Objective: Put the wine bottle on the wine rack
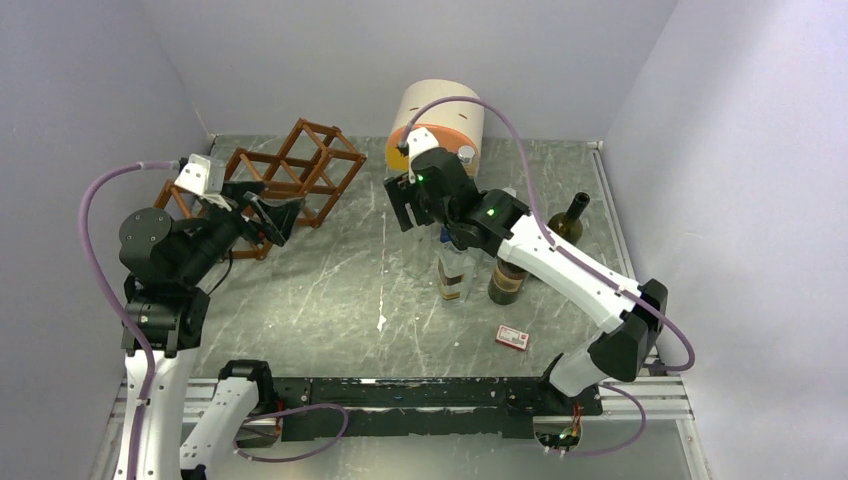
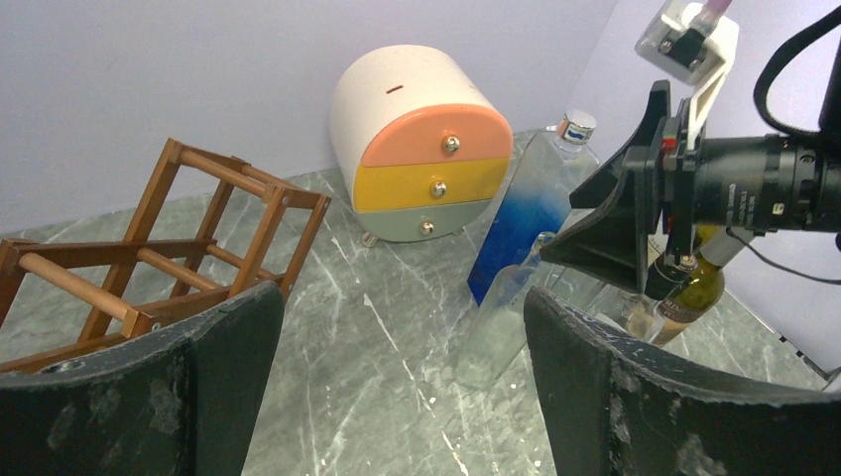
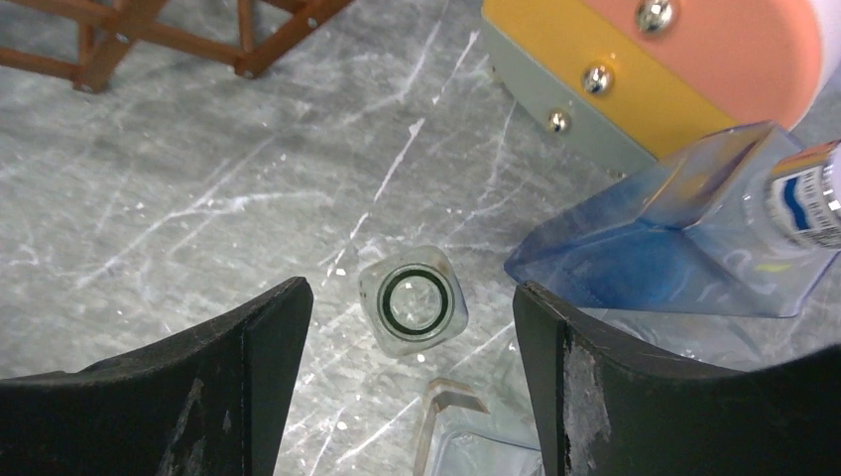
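The wine rack (image 1: 295,172) (image 2: 149,258) (image 3: 169,30), a reddish-brown lattice of sticks, stands at the back left. My left gripper (image 1: 275,218) (image 2: 402,293) hovers open and empty just in front of it. A dark wine bottle (image 1: 508,282) (image 2: 692,294) with a pale label stands upright right of centre, partly under my right arm. My right gripper (image 1: 420,215) (image 3: 412,286) is open above a clear square bottle (image 1: 455,275) (image 3: 412,305) (image 2: 506,322), looking down on its open mouth without touching it.
A round cream-and-orange drawer cabinet (image 1: 440,118) (image 2: 426,149) stands at the back. A blue-tinted bottle (image 2: 526,213) (image 3: 684,243) stands beside it. A green bottle (image 1: 567,220) stands to the right, and a small red card (image 1: 512,338) lies near the front.
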You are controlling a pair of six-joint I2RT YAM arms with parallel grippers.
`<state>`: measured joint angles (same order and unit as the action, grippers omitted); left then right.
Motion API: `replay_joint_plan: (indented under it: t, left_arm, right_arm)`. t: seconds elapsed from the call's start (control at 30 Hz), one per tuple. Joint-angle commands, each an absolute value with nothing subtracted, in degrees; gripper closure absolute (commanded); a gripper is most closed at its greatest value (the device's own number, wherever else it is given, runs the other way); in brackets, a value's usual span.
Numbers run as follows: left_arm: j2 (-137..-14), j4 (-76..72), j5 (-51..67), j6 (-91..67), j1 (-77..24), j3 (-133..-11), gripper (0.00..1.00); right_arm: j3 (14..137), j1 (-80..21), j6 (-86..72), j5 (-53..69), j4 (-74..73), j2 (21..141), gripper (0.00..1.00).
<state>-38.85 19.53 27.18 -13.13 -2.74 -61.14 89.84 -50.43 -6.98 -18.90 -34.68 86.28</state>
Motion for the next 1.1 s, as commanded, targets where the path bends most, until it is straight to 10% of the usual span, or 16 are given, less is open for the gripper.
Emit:
replay_joint_plan:
  t: [0.0,0.5,0.8,1.07]
  left_arm:
    - [-39.2,17.9,26.9,-13.7,-3.0,-59.9,0.06]
    - [-41.4,15.6,29.5,-12.4,-3.0,-58.0,0.09]
    - [-42.8,10.4,33.2,-15.0,-3.0,-54.6,0.09]
    - [-44.1,7.2,36.9,-15.6,-3.1,-50.3,0.09]
  right_arm:
    - [86.8,-50.9,-7.1,-20.3,-34.1,86.6,0.24]
    - [82.1,-51.0,-6.0,-20.3,-28.5,88.4,0.47]
    - [80.5,-50.9,-3.6,-20.3,-23.1,86.7,0.92]
    - [82.5,-50.9,-4.1,-15.4,-18.1,84.4,1.00]
